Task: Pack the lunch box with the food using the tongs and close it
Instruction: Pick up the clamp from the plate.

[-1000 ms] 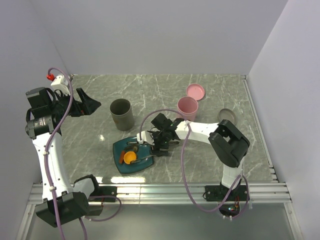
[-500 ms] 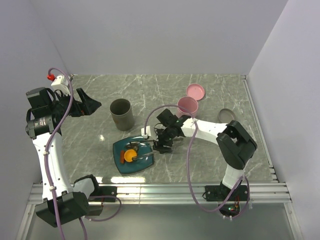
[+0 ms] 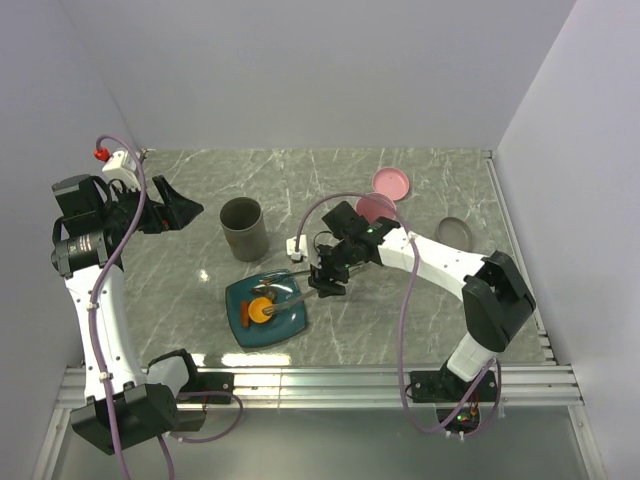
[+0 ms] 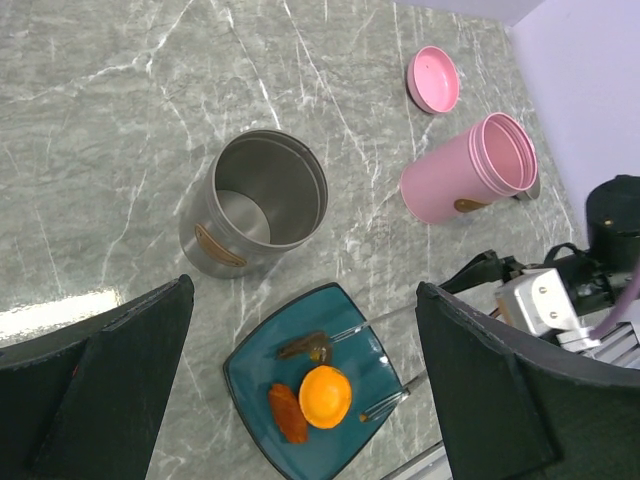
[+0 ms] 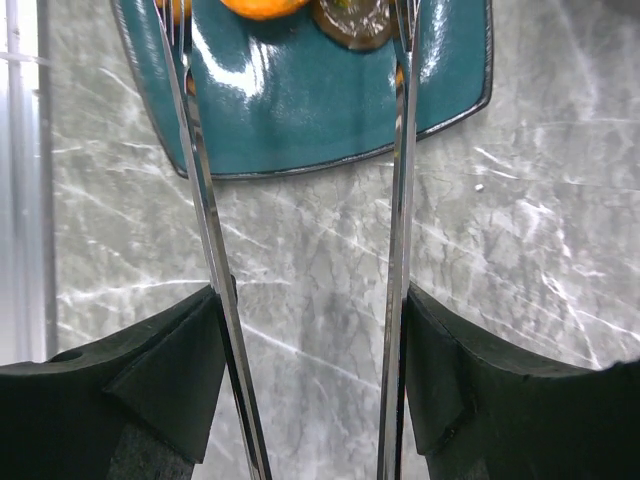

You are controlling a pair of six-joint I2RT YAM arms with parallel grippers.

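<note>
A teal square plate (image 3: 240,300) lies in front of my arms. On it are the round orange piece (image 3: 261,310) (image 4: 325,396), a thin brown piece (image 4: 303,346) and a reddish-brown piece (image 4: 287,412). My right gripper (image 3: 328,283) (image 5: 310,300) holds the silver tongs (image 3: 295,292), one arm (image 5: 205,230) against each finger. The tong tips reach over the plate (image 5: 300,100) on either side of the orange piece. My left gripper (image 3: 175,210) (image 4: 305,285) hangs open and empty high at the left. Which can is the lunch box I cannot tell.
An open grey metal can (image 3: 243,227) (image 4: 255,200) stands behind the plate. An open pink can (image 3: 372,212) (image 4: 468,168) stands to its right, with a pink lid (image 3: 390,182) behind it and a grey lid (image 3: 452,230) near the right edge.
The right arm's elbow has swung to the right and its wrist has turned. The tongs now point left across the plate, and their arms stand a little closer together. The left arm is still.
</note>
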